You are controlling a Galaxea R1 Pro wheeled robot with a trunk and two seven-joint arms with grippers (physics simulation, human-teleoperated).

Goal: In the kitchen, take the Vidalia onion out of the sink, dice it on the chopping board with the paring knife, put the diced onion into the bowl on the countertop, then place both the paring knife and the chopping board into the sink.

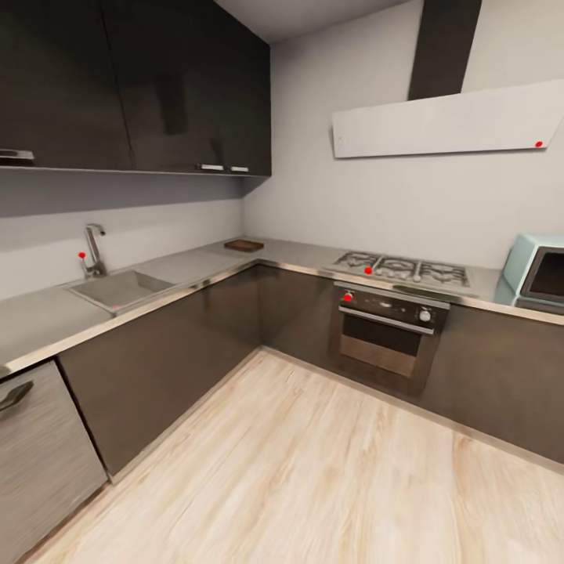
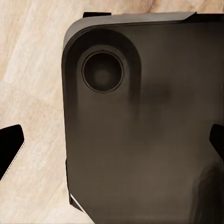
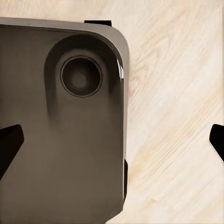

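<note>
- While still out on the pale wood-plank floor (image 1: 313, 470), well short of the long glossy grey countertop (image 1: 47, 317); no task step begun, judging by the distance.
- Rectangular stainless-steel sink (image 1: 117, 288) at left of the head frame, bent chrome tap (image 1: 94, 247) and small red knob (image 1: 81, 254) behind it; basin interior too shallowly seen to spot the onion.
- Dark-brown wooden chopping board (image 1: 244, 245) near the counter's corner, centre frame, well apart from the sink.
- Left gripper (image 2: 114, 142): dark fingertips far apart at both frame edges, released, nothing between, pointing down over the robot's dark rounded base (image 2: 140, 140), likely tucked for travel.
- Right gripper (image 3: 114, 142): likewise spread and empty.
</note>
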